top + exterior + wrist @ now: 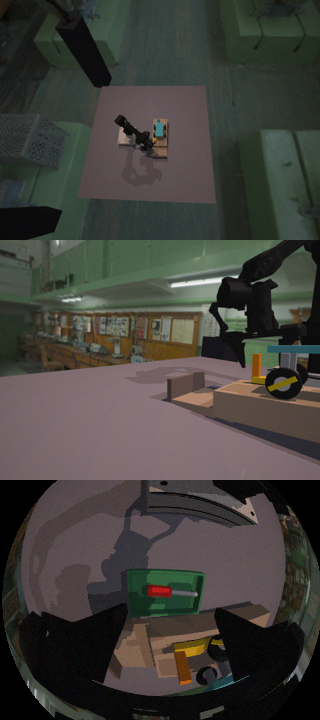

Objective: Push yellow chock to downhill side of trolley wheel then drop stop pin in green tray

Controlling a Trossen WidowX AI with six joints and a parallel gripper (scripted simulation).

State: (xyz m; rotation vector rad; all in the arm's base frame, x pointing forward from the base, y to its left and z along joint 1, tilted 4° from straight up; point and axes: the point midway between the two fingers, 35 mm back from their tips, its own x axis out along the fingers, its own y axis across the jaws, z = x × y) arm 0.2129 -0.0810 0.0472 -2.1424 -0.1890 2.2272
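My gripper [262,361] [174,610] is open and empty, above the green tray [167,573] [150,140] beside the ramp. The stop pin [159,591] lies in the tray on its side, red head and grey shaft both showing. The yellow chock [154,139] [257,380] [192,647] sits on the ramp [258,405] [165,668] with its orange handle upright. It is at the downhill side of the trolley's tray-side wheel and appears to meet it. The turquoise-topped trolley [159,129] [297,349] stands on the ramp. The fingers are clear of trolley and chock.
A low wooden run-out with an end wall [180,385] [159,152] joins the ramp's downhill end. The arm's pale base plate [124,138] stands on the other side of the tray from the ramp. A near wheel [283,383] carries a yellow bar.
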